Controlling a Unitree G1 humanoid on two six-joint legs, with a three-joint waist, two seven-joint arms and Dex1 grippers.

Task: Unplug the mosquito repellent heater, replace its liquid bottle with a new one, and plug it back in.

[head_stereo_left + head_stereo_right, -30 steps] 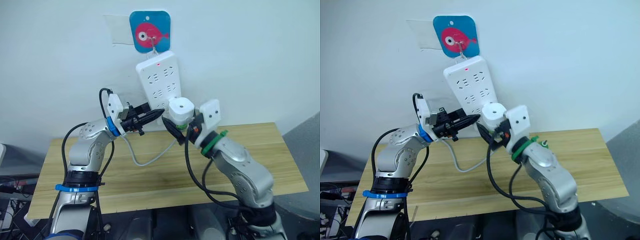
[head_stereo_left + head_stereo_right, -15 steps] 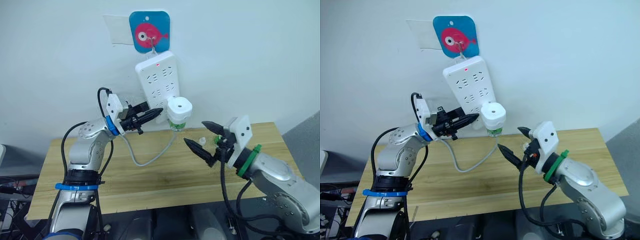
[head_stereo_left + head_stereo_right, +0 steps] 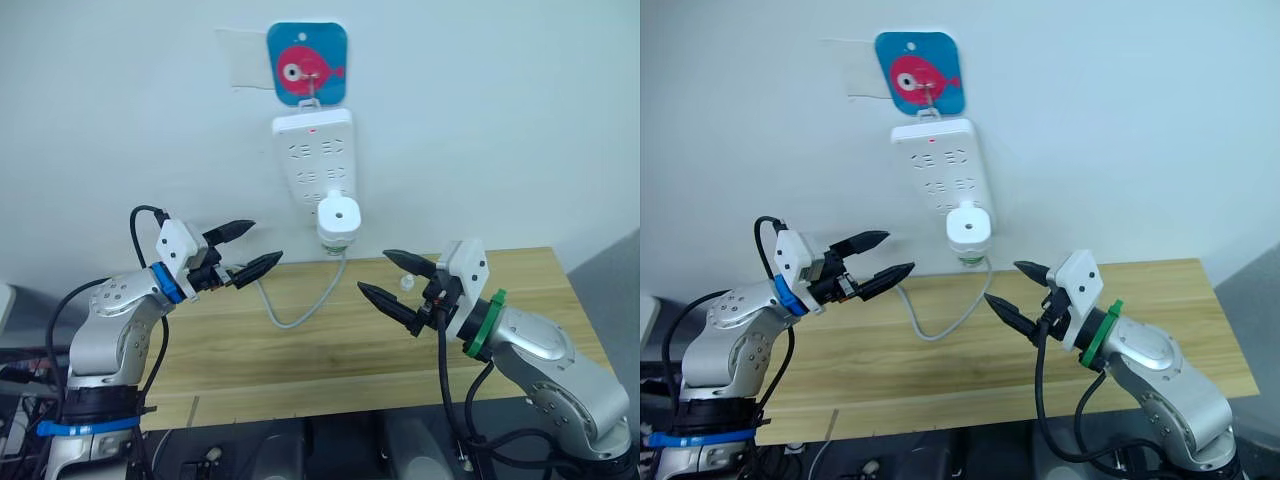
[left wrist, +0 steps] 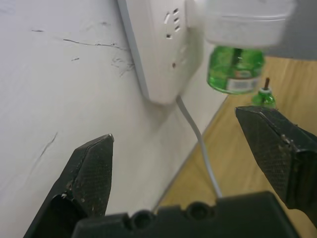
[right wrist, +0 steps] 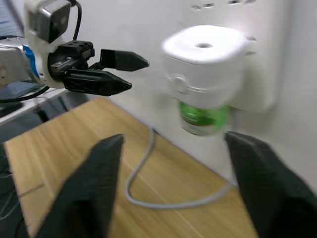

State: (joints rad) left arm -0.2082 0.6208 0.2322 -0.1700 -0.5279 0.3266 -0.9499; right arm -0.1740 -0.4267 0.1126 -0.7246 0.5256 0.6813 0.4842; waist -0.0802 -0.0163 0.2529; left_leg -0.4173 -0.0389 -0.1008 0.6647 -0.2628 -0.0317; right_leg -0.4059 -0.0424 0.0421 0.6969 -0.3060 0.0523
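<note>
The white mosquito repellent heater (image 3: 339, 214) sits plugged into the bottom socket of the power strip (image 3: 312, 155) on the wall. The new one (image 4: 235, 69), a green bottle, hangs screwed in under it. The liquid bottle (image 4: 262, 97), green with a bare dark wick, stands on the table below. My left gripper (image 3: 266, 242) is open with nothing in it, to the left of the heater and a little lower. On the heater's right and below it, my right gripper (image 3: 372, 272) hovers over the table, open and holding nothing.
The strip hangs from a blue fish-picture hook (image 3: 307, 62), and its grey cable (image 3: 300, 312) loops down onto the wooden table (image 3: 300, 355). A small white cap (image 3: 406, 283) lies on the table by my right fingers.
My right gripper left the heater and backed away level. My left gripper opened and drew away to the left. The strip swung from tilted to hanging straight.
</note>
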